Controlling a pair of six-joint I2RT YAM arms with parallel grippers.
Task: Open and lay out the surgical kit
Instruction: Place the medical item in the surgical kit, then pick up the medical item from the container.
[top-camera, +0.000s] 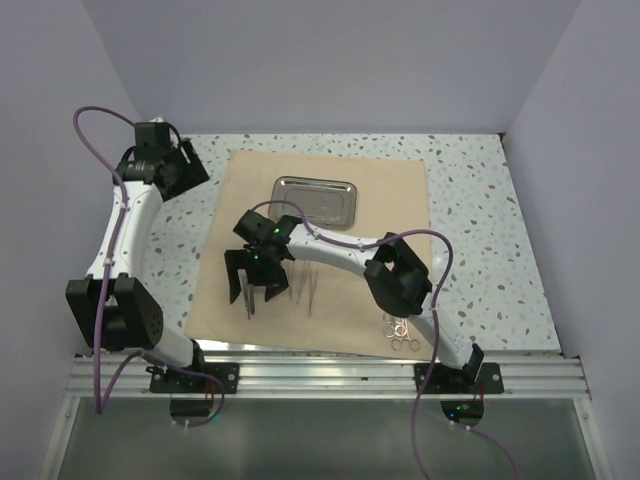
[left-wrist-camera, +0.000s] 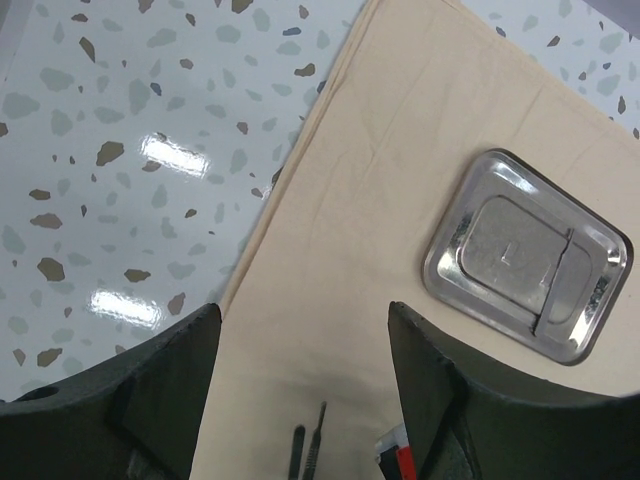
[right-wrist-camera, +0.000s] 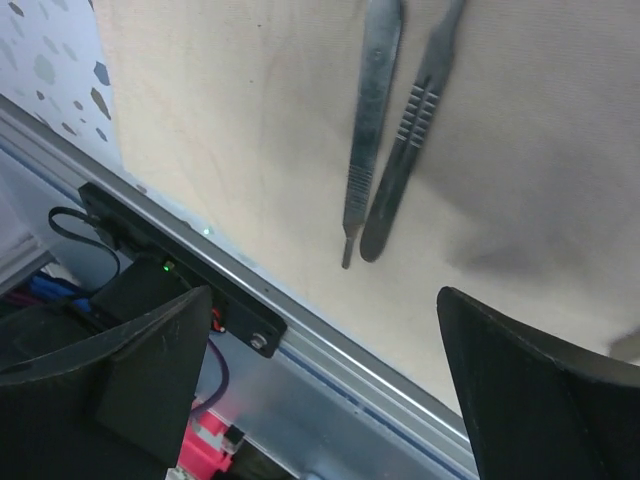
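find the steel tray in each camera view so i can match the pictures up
Top external: the steel tray is just above centre, on the far part of the tan cloth.
Left wrist: the steel tray is at the right, turned at an angle, lying on the tan cloth.
Right wrist: not in it.
Shared landmark: the tan cloth, seen in all three.

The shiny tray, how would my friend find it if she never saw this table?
Look for the big tan cloth spread on the speckled table. Near its far edge sits the tray. It is the only wide, rounded steel rectangle; the other metal pieces are thin sticks lying nearer the front edge.
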